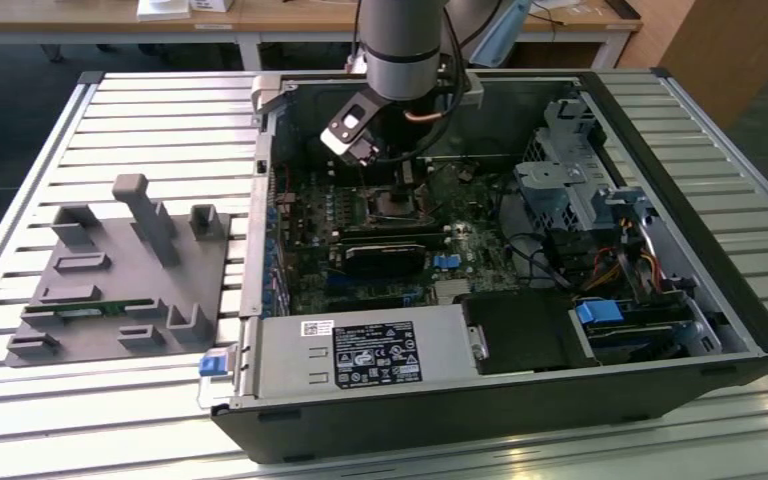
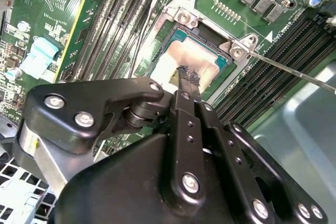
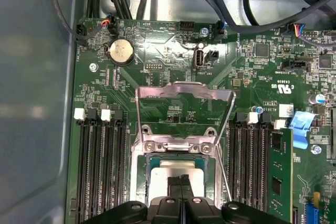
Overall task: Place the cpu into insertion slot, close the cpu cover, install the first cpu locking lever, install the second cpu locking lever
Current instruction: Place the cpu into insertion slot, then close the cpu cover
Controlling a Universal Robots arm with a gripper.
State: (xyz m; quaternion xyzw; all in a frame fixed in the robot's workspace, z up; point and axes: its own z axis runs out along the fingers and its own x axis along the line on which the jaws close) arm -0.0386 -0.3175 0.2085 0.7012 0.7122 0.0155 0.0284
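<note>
First wrist view: the cpu (image 3: 160, 178) is seen seated flat in the insertion slot (image 3: 137, 174) of the green motherboard (image 3: 173, 51). The gripper (image 3: 181, 181) is positioned directly over the chip, its fingers brought together with nothing held between them, tips at or just above the metal top. The cpu cover (image 3: 184, 88) stands raised on its hinge. A thin locking lever (image 2: 294, 73) is shown unlatched in the second wrist view. Placement is judged done; closing the cover and both levers are not yet done.

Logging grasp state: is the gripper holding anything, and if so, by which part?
Nothing, as far as shows: the gripper is shut on itself over the cpu, which lies in the insertion slot with the cpu cover open.
</note>
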